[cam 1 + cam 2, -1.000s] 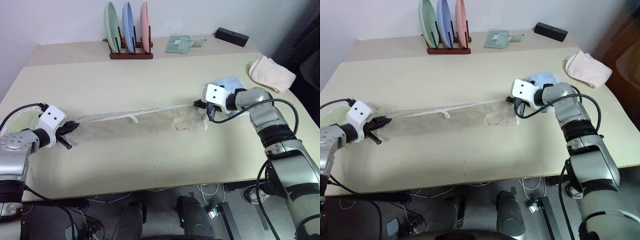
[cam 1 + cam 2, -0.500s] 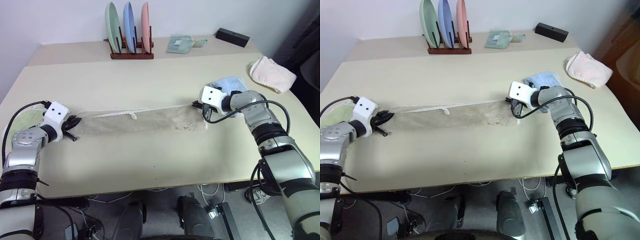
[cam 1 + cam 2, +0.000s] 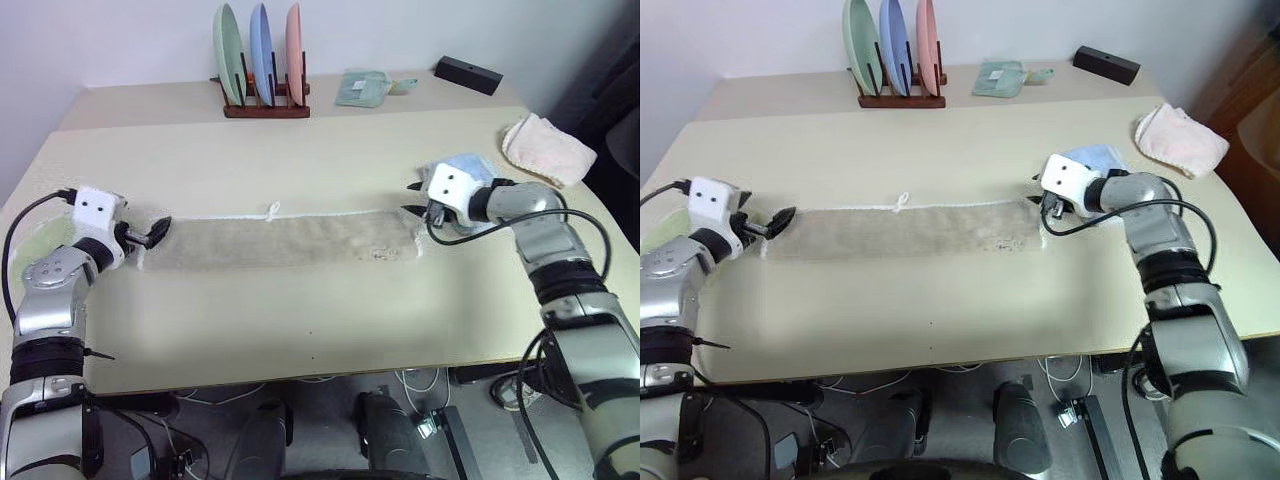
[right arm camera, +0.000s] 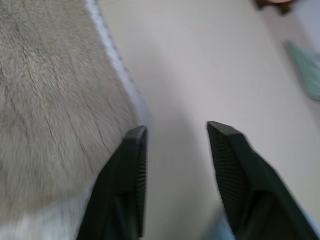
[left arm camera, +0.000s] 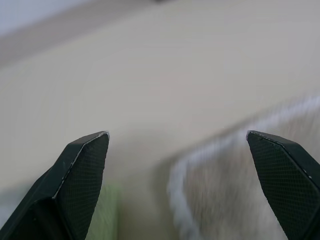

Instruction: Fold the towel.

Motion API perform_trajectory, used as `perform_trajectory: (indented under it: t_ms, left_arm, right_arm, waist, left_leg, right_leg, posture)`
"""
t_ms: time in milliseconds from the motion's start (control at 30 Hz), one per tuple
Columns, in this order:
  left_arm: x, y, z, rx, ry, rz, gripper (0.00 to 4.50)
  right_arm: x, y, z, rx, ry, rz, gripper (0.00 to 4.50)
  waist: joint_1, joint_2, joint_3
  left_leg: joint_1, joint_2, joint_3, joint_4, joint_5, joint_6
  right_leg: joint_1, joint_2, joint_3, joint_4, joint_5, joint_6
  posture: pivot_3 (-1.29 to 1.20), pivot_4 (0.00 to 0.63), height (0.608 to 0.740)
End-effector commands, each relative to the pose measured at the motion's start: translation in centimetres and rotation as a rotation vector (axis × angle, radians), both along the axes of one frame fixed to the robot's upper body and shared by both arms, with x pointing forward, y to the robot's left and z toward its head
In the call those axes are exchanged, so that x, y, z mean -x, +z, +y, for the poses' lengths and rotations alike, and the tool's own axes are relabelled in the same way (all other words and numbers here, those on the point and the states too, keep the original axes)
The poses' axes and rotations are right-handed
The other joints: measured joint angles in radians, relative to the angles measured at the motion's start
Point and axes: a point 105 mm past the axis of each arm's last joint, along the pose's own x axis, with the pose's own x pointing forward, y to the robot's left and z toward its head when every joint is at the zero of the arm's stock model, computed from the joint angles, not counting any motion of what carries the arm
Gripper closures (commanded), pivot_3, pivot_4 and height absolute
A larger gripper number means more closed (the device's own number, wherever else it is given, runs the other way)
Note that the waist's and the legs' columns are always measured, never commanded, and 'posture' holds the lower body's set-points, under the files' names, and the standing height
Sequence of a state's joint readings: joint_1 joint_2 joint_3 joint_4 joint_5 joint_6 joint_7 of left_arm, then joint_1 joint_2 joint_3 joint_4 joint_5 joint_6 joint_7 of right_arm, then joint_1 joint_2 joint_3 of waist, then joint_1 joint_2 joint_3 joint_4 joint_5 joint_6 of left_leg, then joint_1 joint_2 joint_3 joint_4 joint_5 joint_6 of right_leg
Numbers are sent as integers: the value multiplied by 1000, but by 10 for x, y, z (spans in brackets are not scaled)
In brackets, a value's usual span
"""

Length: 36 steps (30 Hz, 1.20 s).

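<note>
The towel (image 3: 280,240) is a long beige strip with white corded edging, lying flat across the middle of the table. My left gripper (image 3: 155,230) hovers just off its left end, open. In the left wrist view its fingers (image 5: 82,170) stand wide apart, with the towel's corner (image 5: 235,185) ahead and nothing between them. My right gripper (image 3: 412,198) is at the towel's right end, open and holding nothing. In the right wrist view the towel's edge (image 4: 55,100) lies beside one finger (image 4: 125,175).
A light blue folded towel (image 3: 472,165) lies under my right hand. A pale green towel (image 3: 35,245) sits at the table's left edge and a pink cloth (image 3: 545,148) at the right. At the back are a plate rack (image 3: 262,60), a green dustpan (image 3: 362,87) and a black box (image 3: 465,72).
Both grippers were shut on the towel's ends and have opened and let go. The towel now lies flat. Each hand has drawn slightly outward and up.
</note>
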<state>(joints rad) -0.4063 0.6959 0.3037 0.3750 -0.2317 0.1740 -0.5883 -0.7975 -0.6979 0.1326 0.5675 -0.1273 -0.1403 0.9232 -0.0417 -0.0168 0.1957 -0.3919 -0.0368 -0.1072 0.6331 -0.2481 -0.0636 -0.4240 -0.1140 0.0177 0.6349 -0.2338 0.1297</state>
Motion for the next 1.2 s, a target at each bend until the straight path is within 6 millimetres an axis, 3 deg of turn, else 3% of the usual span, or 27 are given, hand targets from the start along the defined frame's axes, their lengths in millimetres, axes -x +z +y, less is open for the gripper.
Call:
perform_trajectory:
  t_ms: [33, 100, 233, 267, 400, 567, 667, 800, 1033, 1133, 1200]
  left_arm:
    - [5, 15, -10, 28, -20, -60, 0]
    - [9, 17, -23, 28, -68, -70, 0]
    - [25, 16, -68, 2, -249, -76, 0]
    - [27, 16, -74, 4, -273, -76, 0]
    - [48, 6, -128, -54, -503, -49, 0]
    - [75, -1, -188, -77, -762, -44, 0]
    - [86, -1, -210, -70, -862, -42, 0]
    - [92, 0, -220, -54, -905, -37, 0]
    - [94, -5, -218, -57, -882, -21, 0]
    - [94, -7, -217, -61, -865, -22, 0]
    - [95, -8, -217, -60, -855, -21, 0]
  right_arm:
    - [11, 23, -7, -80, -39, -46, 2432]
    - [24, 28, -11, -171, -63, 2, 1819]
    - [67, 29, -6, -527, -111, 189, 20]
    - [74, 27, -5, -571, -128, 226, 20]
    - [113, -11, 13, -762, -215, 487, 20]
    - [122, -42, 24, -945, -434, 639, 20]
    - [115, -55, 27, -1077, -574, 692, 20]
    - [104, -65, 31, -1216, -692, 753, 20]
    - [71, -71, 26, -1447, -858, 786, 20]
    - [59, -68, 26, -1496, -872, 787, 817]
    - [56, -65, 26, -1496, -866, 781, 1811]
  waist:
    - [-3, 0, 0]
    - [-2, 0, 0]
    - [3, 0, 0]
    - [5, 0, 0]
    - [21, -2, -2]
    - [28, -1, -2]
    - [28, -1, -2]
    - [25, 1, -3]
    - [21, 2, -4]
    - [22, 3, -4]
    - [22, 3, -4]
  left_leg:
    - [0, 0, 0, 0, 0, 0]
    - [1, 0, 0, 0, 0, 0]
    - [0, 0, -1, 0, 0, 0]
    - [0, 0, -1, 0, 0, 0]
    - [1, 0, -1, 1, 0, 0]
    - [1, 0, 0, 3, 0, 0]
    - [1, 0, 0, 3, 0, 0]
    - [1, 0, 0, 3, 0, 0]
    - [2, 1, 0, 3, 0, 1]
    - [2, 1, 0, 3, 0, 1]
    - [2, 1, 0, 3, 0, 1]
  right_leg:
    - [0, 0, 0, 0, 0, 0]
    - [0, 0, 0, 1, 0, 0]
    - [0, 0, 0, 0, 0, 0]
    - [0, 0, 0, 0, 0, 0]
    - [3, 0, 0, -1, 0, -1]
    - [4, 1, 1, -1, 1, -1]
    - [5, 1, 1, -1, 0, -2]
    - [4, 1, 1, -1, 0, -1]
    - [4, 2, 1, -1, 1, -2]
    - [5, 2, 1, -1, 1, -1]
    - [5, 2, 1, -1, 1, -1]
  posture:
    - [0, 150, 740]
    - [0, 150, 740]
    - [0, 150, 740]
    - [0, 150, 740]
    - [0, 150, 740]
    - [0, 150, 740]
    - [0, 150, 740]
    - [0, 150, 740]
    - [0, 150, 740]
    - [0, 150, 740]
    - [0, 150, 740]
